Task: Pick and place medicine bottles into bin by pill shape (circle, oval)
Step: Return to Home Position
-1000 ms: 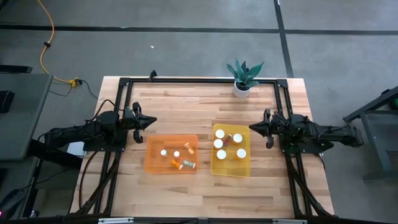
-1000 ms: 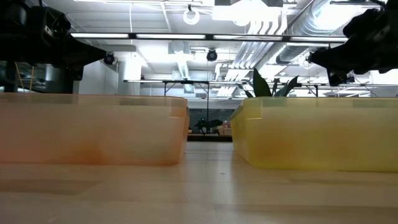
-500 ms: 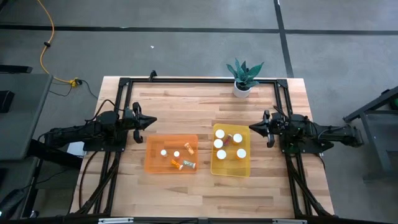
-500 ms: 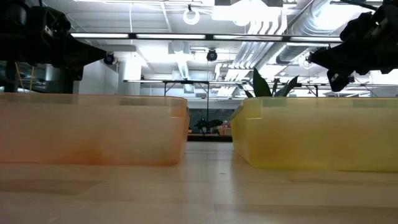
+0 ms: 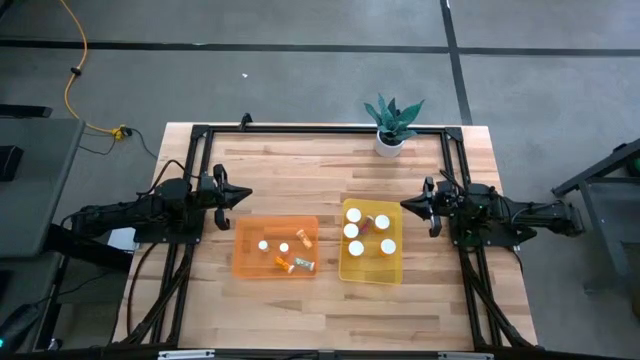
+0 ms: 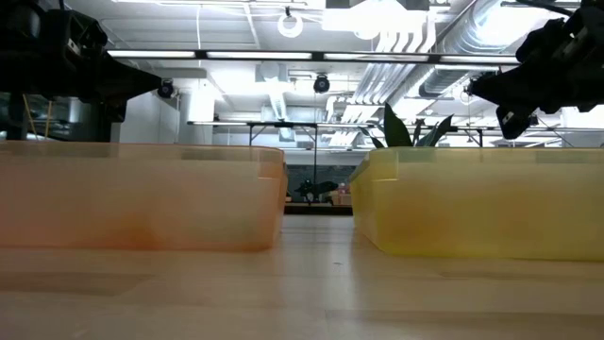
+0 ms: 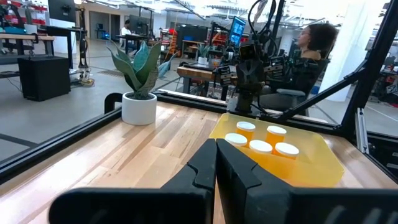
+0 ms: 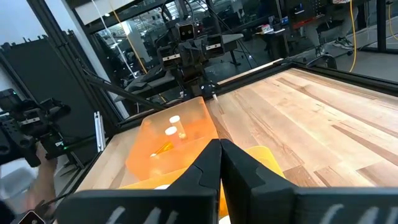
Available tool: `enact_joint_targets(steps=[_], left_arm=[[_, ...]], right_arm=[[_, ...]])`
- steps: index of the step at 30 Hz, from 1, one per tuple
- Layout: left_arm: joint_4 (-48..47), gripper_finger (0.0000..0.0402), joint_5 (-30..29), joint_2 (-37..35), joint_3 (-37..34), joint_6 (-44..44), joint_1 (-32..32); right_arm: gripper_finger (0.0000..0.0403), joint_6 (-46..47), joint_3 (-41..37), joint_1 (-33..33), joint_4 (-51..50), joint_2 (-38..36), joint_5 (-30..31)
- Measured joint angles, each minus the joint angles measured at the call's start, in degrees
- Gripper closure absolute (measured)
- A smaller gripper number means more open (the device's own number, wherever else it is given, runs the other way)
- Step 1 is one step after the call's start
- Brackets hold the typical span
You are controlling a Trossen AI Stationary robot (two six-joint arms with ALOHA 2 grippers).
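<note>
Medicine bottles [image 5: 352, 230]: amber, round white caps, clustered in yellow bin [image 5: 372, 268].

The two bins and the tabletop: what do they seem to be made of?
The orange bin and yellow bin look like thin translucent plastic: light glows through their walls in the low view. The tabletop seems to be matte wood planks, with visible grain and seams.

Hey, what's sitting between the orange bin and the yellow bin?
Nothing but a narrow strip of bare wooden table separates the orange bin from the yellow bin. The high view shows it, and the low view shows the same gap.
</note>
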Motion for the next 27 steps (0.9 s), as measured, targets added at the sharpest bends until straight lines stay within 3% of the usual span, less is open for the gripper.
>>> enact_joint_targets(steps=[16, 27], left_arm=[[-0.02, 0.0401, -0.13, -0.06, 0.02, 0.49, -0.59], [-0.24, 0.0401, 1.31, -0.15, 0.07, 6.58, -16.39]], right_arm=[[0.0403, 0.01, 0.00, 0.01, -0.02, 0.00, 0.01], [0.0403, 0.02, 0.00, 0.02, -0.02, 0.00, 0.02]])
